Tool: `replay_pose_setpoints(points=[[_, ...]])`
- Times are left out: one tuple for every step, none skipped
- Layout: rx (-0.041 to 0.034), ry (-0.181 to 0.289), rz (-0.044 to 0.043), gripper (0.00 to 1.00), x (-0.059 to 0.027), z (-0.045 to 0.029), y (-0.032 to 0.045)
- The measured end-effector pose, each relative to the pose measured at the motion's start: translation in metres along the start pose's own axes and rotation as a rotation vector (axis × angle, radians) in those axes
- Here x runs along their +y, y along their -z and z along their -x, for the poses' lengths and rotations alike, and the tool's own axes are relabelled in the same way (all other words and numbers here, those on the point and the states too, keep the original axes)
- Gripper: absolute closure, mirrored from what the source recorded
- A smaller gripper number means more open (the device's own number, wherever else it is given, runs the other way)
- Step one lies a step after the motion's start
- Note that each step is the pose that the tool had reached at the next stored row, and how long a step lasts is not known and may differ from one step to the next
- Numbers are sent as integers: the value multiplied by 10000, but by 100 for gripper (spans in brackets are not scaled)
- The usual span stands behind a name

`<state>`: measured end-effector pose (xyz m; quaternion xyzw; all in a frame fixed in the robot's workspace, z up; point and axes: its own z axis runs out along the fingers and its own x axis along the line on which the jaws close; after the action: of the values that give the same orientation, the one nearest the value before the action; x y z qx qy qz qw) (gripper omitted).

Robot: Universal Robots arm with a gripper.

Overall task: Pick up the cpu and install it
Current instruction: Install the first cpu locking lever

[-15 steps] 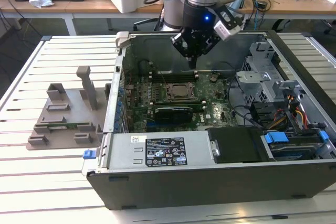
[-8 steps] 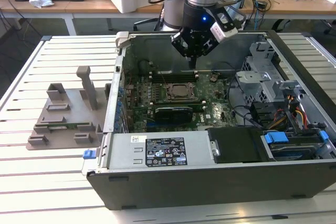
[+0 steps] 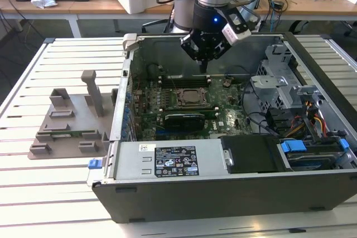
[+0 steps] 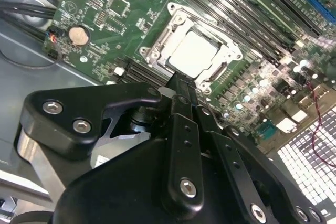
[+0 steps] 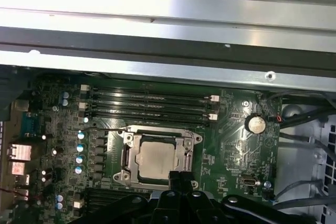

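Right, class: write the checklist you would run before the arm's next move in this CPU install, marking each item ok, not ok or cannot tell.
1. The cpu lies within the socket frame: ok.
2. The cpu is flat and fully seated: cannot tell.
3. The gripper holds nothing, fingers shut: ok.
4. The gripper hovers above the motherboard: ok.
5. The socket frame is latched: cannot tell.

Open air above cpu (image 5: 159, 156) seated in socket (image 5: 131, 141); memory slots (image 5: 149, 106) flank one side, drive cage (image 3: 276, 90) crowds exterior view's right.
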<state>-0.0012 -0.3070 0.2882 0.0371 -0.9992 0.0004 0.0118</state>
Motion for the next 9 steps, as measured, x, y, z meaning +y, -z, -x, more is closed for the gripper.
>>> replay_pose_setpoints(points=[[0,-1,-1,89,3,-38,-1],[0,0,-1,89,5,-61,-3],[0,1,0,89,6,-81,-4],[-1,-1,0,89,10,-131,-9],[0,0,1,89,11,-149,-10],[-1,1,0,89,13,-165,-11],[0,0,0,89,15,-199,-14],[-1,-2,1,89,17,-218,-16],[-1,-1,0,89,18,-232,-17]])
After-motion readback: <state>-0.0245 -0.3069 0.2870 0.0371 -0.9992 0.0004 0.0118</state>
